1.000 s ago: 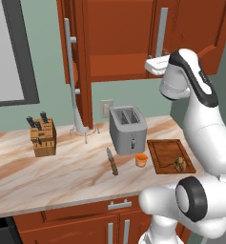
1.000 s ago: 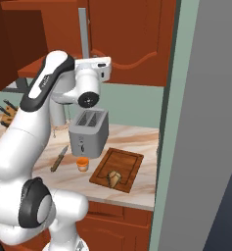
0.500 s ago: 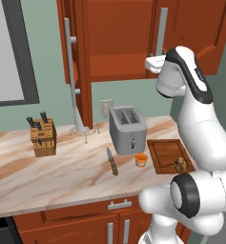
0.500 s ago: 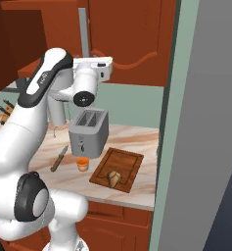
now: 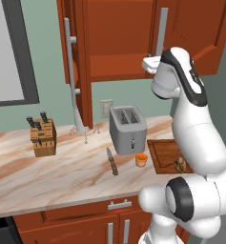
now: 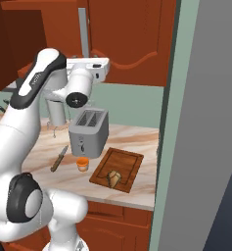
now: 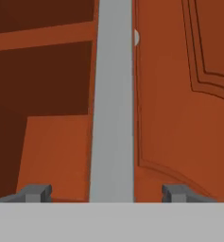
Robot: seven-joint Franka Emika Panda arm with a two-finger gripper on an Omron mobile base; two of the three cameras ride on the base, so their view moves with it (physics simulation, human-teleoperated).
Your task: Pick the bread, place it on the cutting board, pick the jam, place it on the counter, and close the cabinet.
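Two of the task's things already sit where they belong: the bread point(image 6: 113, 177) lies on the cutting board point(image 6: 126, 163), toward its near edge, and the jam point(image 6: 82, 164) stands on the surface point(image 5: 62, 176) just beside the board's left side, in front of the toaster point(image 5: 128, 129). A knife point(image 5: 112, 161) lies flat on the stone a little to the left of the jar, and a wooden knife block point(image 5: 42, 137) stands well apart from these, toward the left end.

Above them I see the cabinet point(image 5: 117, 40) with its left door point(image 5: 75, 57) swung open edge-on toward me, its long bar handle point(image 5: 72, 78) facing out. The right door's bar handle point(image 7: 112, 101) runs straight up the middle of my hand view, and the claw point(image 7: 105, 193) is spread, one dark fingertip point(image 7: 37, 192) on either side of that bar with a clear gap to it on both sides. From the base views the hand is raised to the cabinet's lower edge, right at the bar; whether it touches the door I cannot tell from here, though it looks very near.
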